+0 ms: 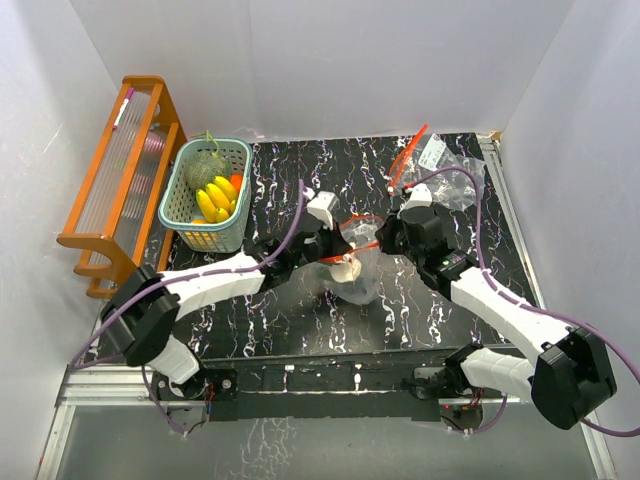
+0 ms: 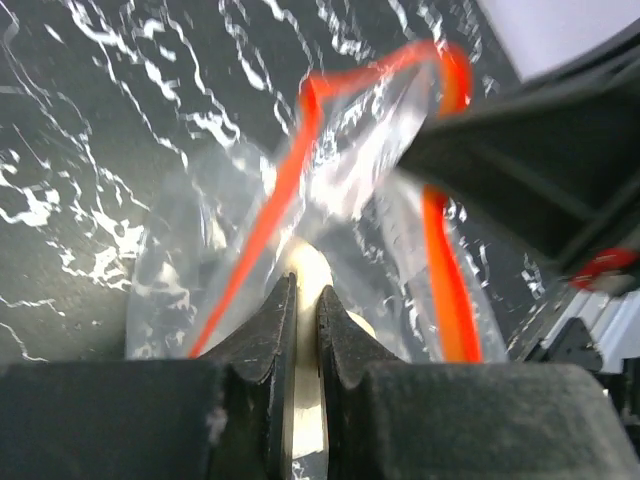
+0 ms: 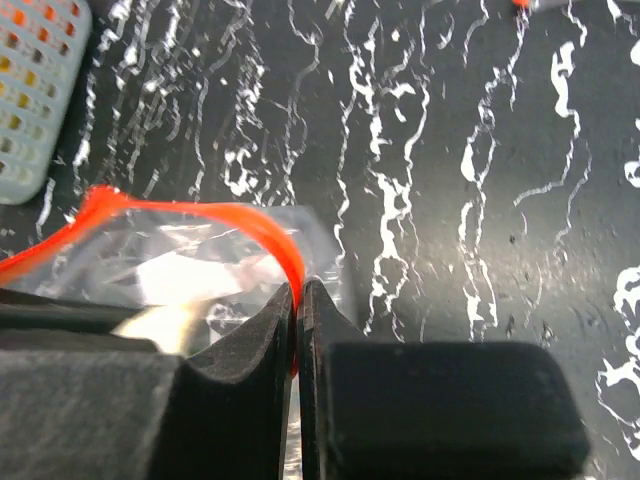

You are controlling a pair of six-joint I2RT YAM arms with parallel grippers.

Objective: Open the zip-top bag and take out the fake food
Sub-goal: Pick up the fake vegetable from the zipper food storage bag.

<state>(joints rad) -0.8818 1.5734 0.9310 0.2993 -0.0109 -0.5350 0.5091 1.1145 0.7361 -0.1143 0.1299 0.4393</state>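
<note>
Nearest you, both arms reach from their bases over the black marbled table [image 1: 300, 330] and meet at its middle. Your left gripper [image 2: 306, 292] has its jaws drawn almost together inside the mouth of the zip-top bag [image 1: 358, 282]. What sits between them looks like a pale piece [image 2: 308, 262] of the fake food, though the crumpled film blurs its outline. Your right gripper [image 3: 298, 292] is closed tight on the bag's orange-red zip strip [image 3: 240, 225], pinching the rim on the side opposite your left arm; the strip arches up from its jaws, so the mouth stands open (in the left wrist view it forms a wide loop). The clear bag itself hangs above the table between the two wrists.

Further out on your left, the teal basket [image 1: 178, 195] stands well apart from the bag; it holds the banana bunch [image 1: 215, 198], the orange [image 1: 236, 182] and a greenish piece [image 1: 203, 168]. Just beside the basket, against the left wall, is a wooden rack [image 1: 110, 190]. At the far right, near the back wall, some loose clear bags [image 1: 445, 160] lie in a heap on the table.
</note>
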